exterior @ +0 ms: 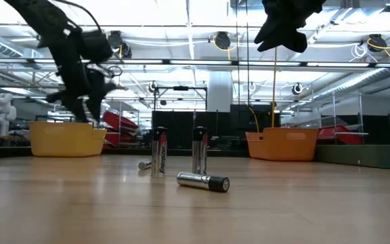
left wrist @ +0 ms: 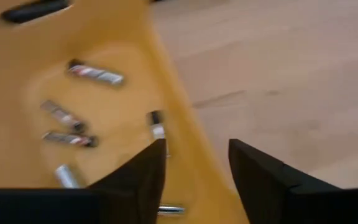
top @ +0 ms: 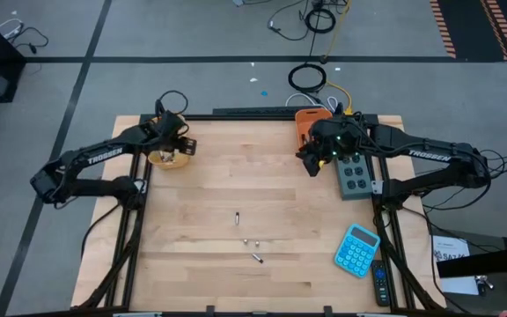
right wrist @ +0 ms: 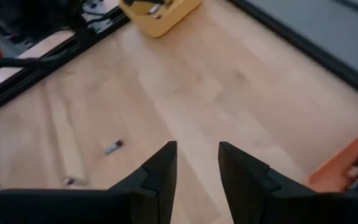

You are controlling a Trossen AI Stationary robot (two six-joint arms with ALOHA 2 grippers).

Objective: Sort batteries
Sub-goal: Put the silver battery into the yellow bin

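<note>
Several batteries in yellow bin, under left claw

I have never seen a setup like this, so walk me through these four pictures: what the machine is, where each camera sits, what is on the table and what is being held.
Two dark robot arms work at a pale wooden table. One picture looks straight down, one looks level across the tabletop, and two come from cameras on the wrists. The left gripper hangs over a yellow plastic bin holding small silvery batteries; its fingers are open and empty. The right gripper hovers beside an orange plastic bin, open, holding nothing. A few loose batteries remain mid-table. A blue calculator lies near the right edge.
</note>
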